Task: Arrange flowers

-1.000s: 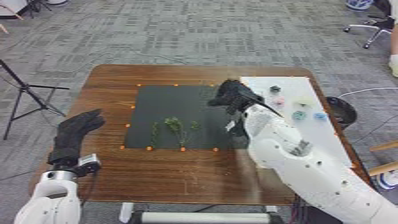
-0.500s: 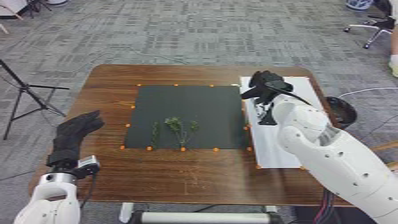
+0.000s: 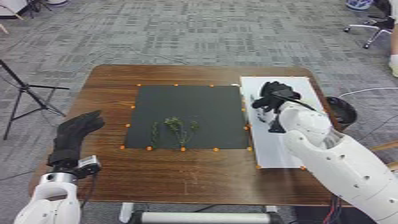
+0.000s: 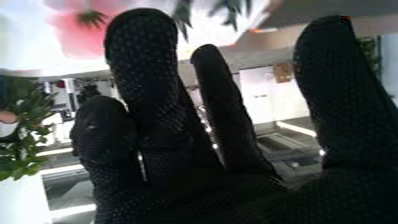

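Right wrist view: black fabric-gloved right robot hand (image 4: 178, 192) spread wide near 1 thin-petalled pink flower (image 4: 78, 40), likely light, fragile; pinch by green base (image 4: 91, 19).

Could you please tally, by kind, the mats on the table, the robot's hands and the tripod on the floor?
Mats: 2, the black mat and the white mat
Hands: 2, the left hand and the right hand
Tripods: 1, the tripod left of the table
Total: 5
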Motion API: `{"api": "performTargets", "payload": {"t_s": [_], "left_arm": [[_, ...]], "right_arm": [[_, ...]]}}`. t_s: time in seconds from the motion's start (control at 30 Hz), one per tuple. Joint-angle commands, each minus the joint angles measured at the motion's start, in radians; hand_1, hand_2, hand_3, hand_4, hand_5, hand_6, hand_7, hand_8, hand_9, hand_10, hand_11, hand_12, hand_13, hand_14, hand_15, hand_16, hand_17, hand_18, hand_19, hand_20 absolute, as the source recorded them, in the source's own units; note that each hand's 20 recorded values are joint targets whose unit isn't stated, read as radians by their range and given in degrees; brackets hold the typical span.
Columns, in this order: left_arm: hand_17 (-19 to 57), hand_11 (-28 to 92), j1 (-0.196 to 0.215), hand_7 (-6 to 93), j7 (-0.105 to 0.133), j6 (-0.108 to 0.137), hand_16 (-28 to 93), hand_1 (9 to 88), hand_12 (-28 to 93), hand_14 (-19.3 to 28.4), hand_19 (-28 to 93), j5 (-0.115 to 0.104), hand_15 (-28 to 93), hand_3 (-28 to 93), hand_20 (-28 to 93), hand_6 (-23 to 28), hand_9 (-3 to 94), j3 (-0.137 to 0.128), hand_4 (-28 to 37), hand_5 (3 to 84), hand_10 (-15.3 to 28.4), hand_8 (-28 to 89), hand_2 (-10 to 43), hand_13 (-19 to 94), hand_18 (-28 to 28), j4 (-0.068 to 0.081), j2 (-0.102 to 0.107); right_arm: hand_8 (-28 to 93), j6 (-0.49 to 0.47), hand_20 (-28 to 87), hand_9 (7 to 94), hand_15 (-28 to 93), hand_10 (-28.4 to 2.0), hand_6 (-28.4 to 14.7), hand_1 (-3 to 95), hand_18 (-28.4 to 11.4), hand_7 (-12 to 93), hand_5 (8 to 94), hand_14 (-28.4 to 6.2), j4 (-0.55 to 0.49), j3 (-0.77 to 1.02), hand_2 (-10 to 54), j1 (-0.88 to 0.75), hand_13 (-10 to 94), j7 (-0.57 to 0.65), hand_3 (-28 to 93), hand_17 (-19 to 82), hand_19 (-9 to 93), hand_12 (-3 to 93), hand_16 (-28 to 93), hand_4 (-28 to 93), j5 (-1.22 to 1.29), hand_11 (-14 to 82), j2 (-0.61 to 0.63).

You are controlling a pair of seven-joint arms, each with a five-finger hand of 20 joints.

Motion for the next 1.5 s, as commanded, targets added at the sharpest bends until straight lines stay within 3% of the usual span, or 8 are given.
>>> {"api": "performTargets", "payload": {"t_s": [0.03,0.33,0.63,0.73,0.83,1.0,1.5], "left_arm": [[7.9,22,-0.007,14.3,-0.004,-0.016,2,24.1,13,19.4,16,0.008,24,68,22,3.3,52.7,0.001,-28.3,53.1,15.1,-7,4.7,43,14.0,-0.001,-0.001],[7.9,22,-0.01,14.1,-0.004,-0.011,2,24.2,13,19.5,16,0.006,24,68,21,3.3,52.7,0.002,-28.3,53.1,15.0,-7,4.7,43,14.0,0.0,-0.002],[7.9,22,-0.006,14.2,-0.003,-0.004,2,24.4,13,19.5,16,0.003,24,67,21,3.3,52.7,0.0,-28.3,53.2,15.1,-7,4.8,43,14.0,0.001,-0.008],[7.9,22,-0.009,14.1,-0.002,-0.004,2,24.6,13,19.5,16,0.003,24,67,21,3.3,52.7,0.001,-28.3,53.1,15.1,-7,4.7,43,14.0,0.001,-0.009],[7.9,22,-0.01,14.1,-0.002,-0.005,2,24.6,13,19.5,16,0.004,24,67,21,3.3,52.7,0.0,-28.3,53.1,15.2,-7,4.7,43,14.0,0.001,-0.008],[7.9,22,-0.008,14.1,-0.002,0.001,2,24.7,13,19.5,16,0.003,24,67,21,3.4,52.7,0.0,-28.3,53.2,15.1,-7,4.6,43,14.0,-0.001,-0.01],[7.9,23,-0.008,14.1,-0.003,0.002,2,24.7,13,19.5,16,0.002,25,67,21,3.4,52.8,0.003,-28.3,53.3,15.2,-7,4.7,43,14.0,-0.002,-0.009]], "right_arm": [[-4,-0.032,46,56.2,46,-20.2,-4.6,32.6,-17.8,10,53.2,-8.4,0.019,-0.002,-9.5,-0.027,81,0.021,60,52,90,16.1,34,-6,-0.005,7.2,-0.005],[-4,-0.044,47,61.0,49,-18.7,-4.2,34.1,-17.8,11,54.1,-8.5,0.017,-0.062,-9.5,-0.013,81,-0.001,60,52,90,17.1,35,-7,0.006,8.8,-0.013],[-5,0.027,52,78.5,57,-12.8,-1.9,46.8,-15.8,17,62.6,-5.4,0.007,-0.135,-9.5,0.004,86,-0.027,61,57,93,23.4,35,-11,-0.02,19.0,0.002],[11,0.039,53,84.5,57,-9.6,-1.9,55.4,-15.4,17,65.6,-4.6,0.011,-0.138,-9.5,0.004,87,-0.029,54,58,93,33.5,35,-10,-0.025,10.7,0.004],[15,0.038,53,88.2,57,-8.8,-1.6,59.6,-14.8,18,68.4,-4.1,0.009,-0.134,-9.5,0.001,88,-0.034,51,59,93,36.1,35,-9,-0.019,7.3,0.007],[18,0.018,52,90.8,55,-8.2,-1.8,61.6,-13.6,20,72.1,-3.0,0.011,-0.13,-9.5,-0.003,91,-0.039,52,61,93,37.3,35,-8,-0.017,7.4,0.004],[18,0.271,51,93.5,53,-8.4,-3.5,64.1,-11.7,28,75.3,-1.1,-0.074,-0.098,-9.5,0.092,93,-0.084,55,65,93,42.6,38,-5,0.058,11.8,0.052]]}}
